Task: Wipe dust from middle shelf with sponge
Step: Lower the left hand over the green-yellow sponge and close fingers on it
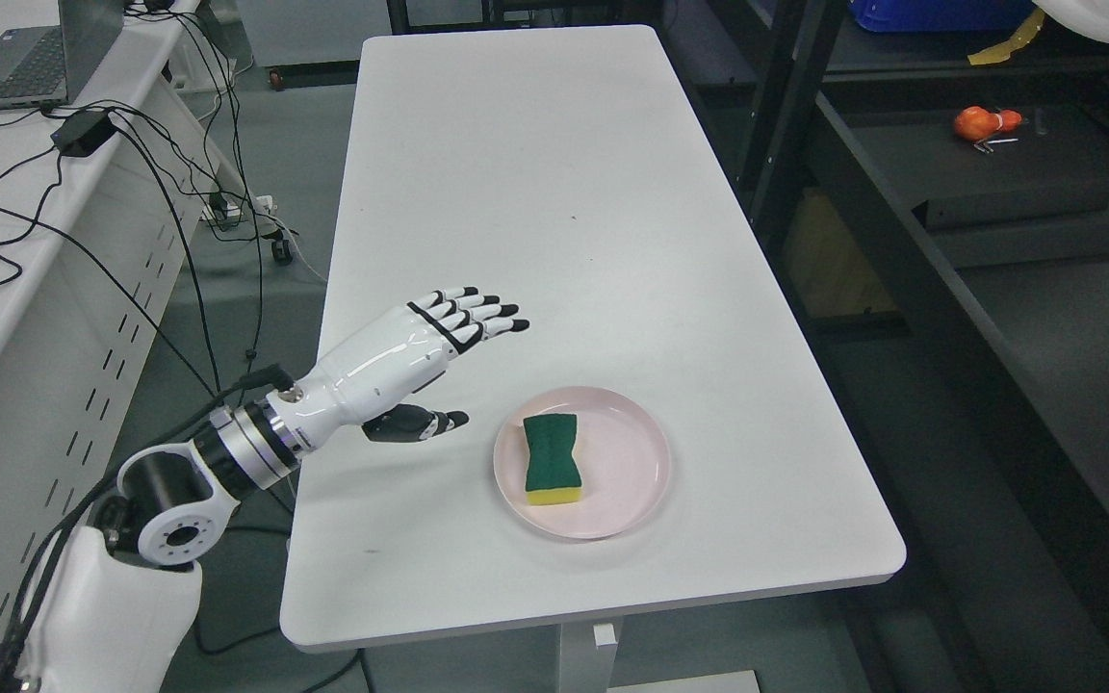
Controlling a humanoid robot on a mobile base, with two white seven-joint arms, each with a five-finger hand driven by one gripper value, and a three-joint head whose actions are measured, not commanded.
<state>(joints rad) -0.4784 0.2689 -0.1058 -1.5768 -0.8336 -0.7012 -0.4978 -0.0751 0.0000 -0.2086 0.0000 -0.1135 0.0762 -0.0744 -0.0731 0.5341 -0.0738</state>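
Sponge [553, 460]: waisted block, rough green top, yellow foam base, lying in round pink plate [636, 481]
Left hand [439, 356]: glossy white, fingers extended, empty, near plate
Surface [554, 192]: smooth white

Even, diffuse overhead light; overall moderately bright, with a cool greenish-grey cast. The white table [554, 192] is the brightest area at centre frame, close to washed out toward its far end, surface detail faint. Shadows soft and short: a faint one under the left hand [439, 337] on the tabletop, a thin rim shadow inside the pink plate [631, 481]. Glossy highlights streak the white forearm shell at lower left. Right side of the frame falls dim; the dark shelving [997, 289] loses detail in murk. Focus fairly sharp at centre, softer toward upper corners. Slight wide-angle stretch: table edges splay toward the bottom. Mild grain in dark areas.
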